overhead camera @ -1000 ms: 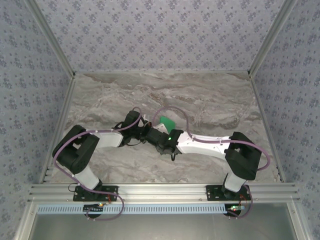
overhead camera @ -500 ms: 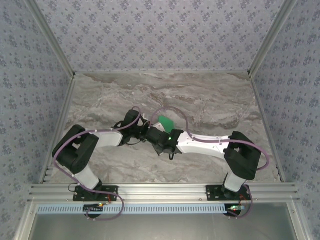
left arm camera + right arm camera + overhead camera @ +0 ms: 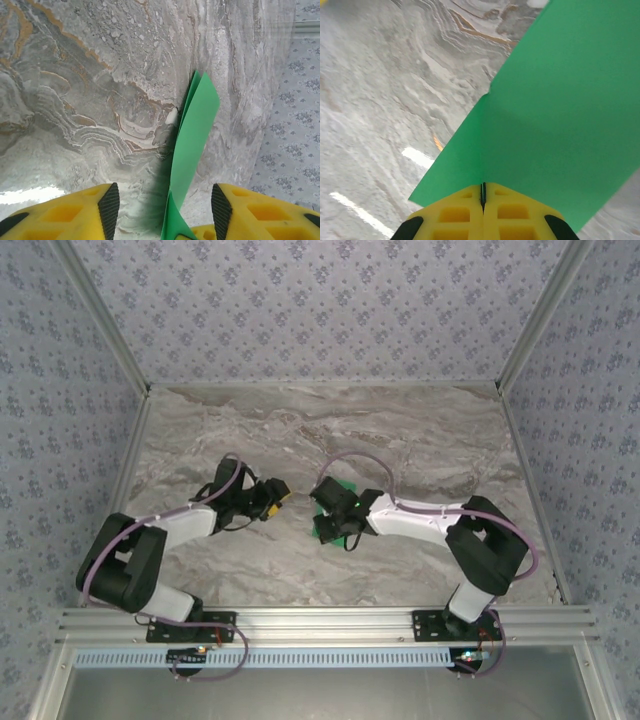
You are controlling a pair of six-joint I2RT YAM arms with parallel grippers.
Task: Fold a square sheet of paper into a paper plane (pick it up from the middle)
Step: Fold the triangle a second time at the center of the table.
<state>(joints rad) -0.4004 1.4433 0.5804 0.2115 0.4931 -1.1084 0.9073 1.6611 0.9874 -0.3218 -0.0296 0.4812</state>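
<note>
Fingers (image 3: 107,202) of the left tool (image 3: 277,494) stand well apart with nothing between their pads. The tool hangs low over the tabletop (image 3: 430,440), left of its middle and pointing toward the right edge. Just to its right is the green paper (image 3: 197,125), a broad folded sheet. From the left wrist it seems to stand on edge. Its near end reaches down into the gap, closer to the right-hand finger, and its long axis runs away from the tool, leaning slightly right. Whether that near end touches a finger I cannot tell. Further right, the right tool (image 3: 483,192) is clamped on the paper, the fold pinched in the seam between its two pads. The paper therefore sits about the middle of the tabletop, somewhat toward the near edge, and looks lifted rather than flat. The coming move probably turns on this: the sheet's free end points at the left tool, the only unoccupied one, so a short advance along the sheet's axis should let it close on the crease.
</note>
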